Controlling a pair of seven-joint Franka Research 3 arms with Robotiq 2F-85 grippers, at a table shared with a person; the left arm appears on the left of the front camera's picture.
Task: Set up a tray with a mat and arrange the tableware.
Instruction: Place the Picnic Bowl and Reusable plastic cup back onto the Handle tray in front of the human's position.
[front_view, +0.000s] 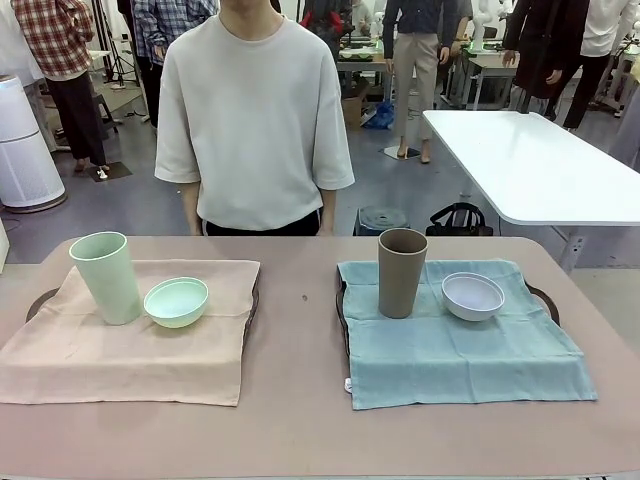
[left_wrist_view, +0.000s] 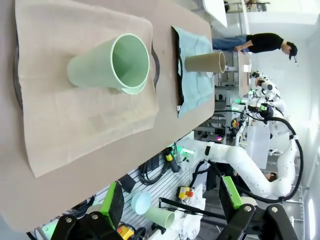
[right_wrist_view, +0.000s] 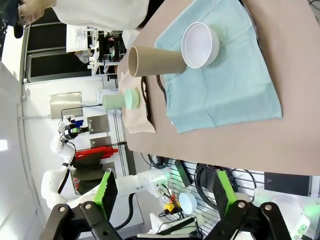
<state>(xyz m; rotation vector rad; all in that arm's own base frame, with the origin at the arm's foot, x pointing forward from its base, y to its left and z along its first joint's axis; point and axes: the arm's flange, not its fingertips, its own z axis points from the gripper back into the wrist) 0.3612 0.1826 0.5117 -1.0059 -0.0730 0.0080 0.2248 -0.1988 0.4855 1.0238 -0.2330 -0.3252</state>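
1. The bench (front_view: 300, 330) takes the whole lower part of the front view; its near corners are cut off by the frame. No writing can be read anywhere on it.
2. A person (front_view: 255, 120) stands at the far edge, upper centre; the hands are hidden behind the bench edge.
3. The beige mat (front_view: 130, 350) lies at lower left and the blue-green mat (front_view: 460, 345) at lower right. A small white tag (front_view: 348, 384) shows at the blue-green mat's near left corner; its print is too small to read.
4. Under each mat only dark rim pieces of a tray (front_view: 343, 310) can be seen; the rest is covered.
5. The pale green cup (front_view: 106, 277) stands upright on the beige mat, the pale green bowl (front_view: 176, 301) just beside it on the right.
6. The brown cup (front_view: 401, 272) stands upright on the blue-green mat, the white bowl (front_view: 473, 296) near it on the right.
7. The left pincer (left_wrist_view: 172, 202), at the bottom of its wrist view, is wide open and holds nothing.
8. The right pincer (right_wrist_view: 165, 192) is also wide open and empty, away from the tableware.
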